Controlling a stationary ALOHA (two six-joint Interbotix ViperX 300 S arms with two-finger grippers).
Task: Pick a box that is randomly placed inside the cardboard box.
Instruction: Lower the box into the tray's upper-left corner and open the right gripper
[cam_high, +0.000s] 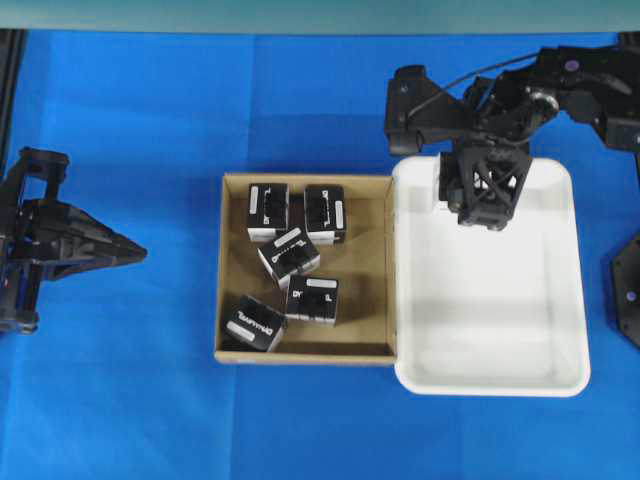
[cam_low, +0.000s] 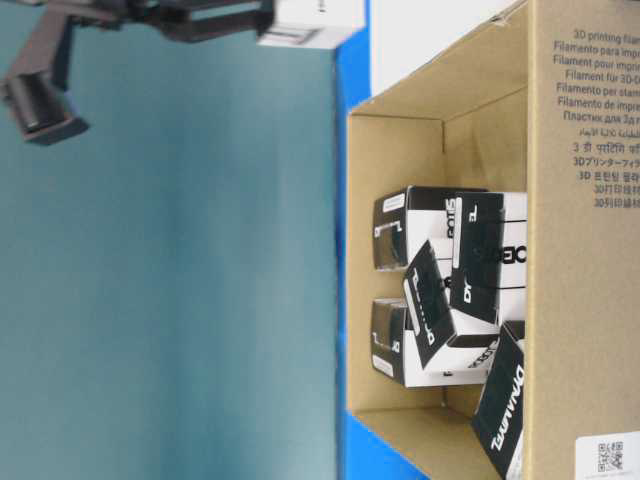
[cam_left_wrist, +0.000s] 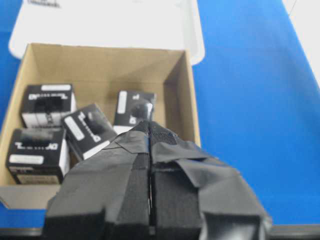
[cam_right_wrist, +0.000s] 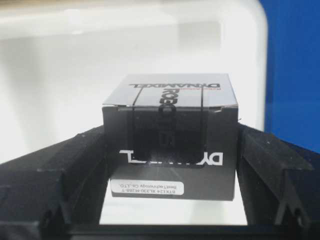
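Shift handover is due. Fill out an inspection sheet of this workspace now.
Surface: blue cloth covers the table.
Job's things: cardboard box holds five black cartons; a sixth carton is held over the white tray.
Clutter: nothing seen.
Grippers: right gripper shut on the carton above the tray's far end; left gripper shut, empty, parked left of the cardboard box.
Cables: one black cable loops along the right arm.
Surroundings: teal backdrop behind the table; dark frame post at far left.
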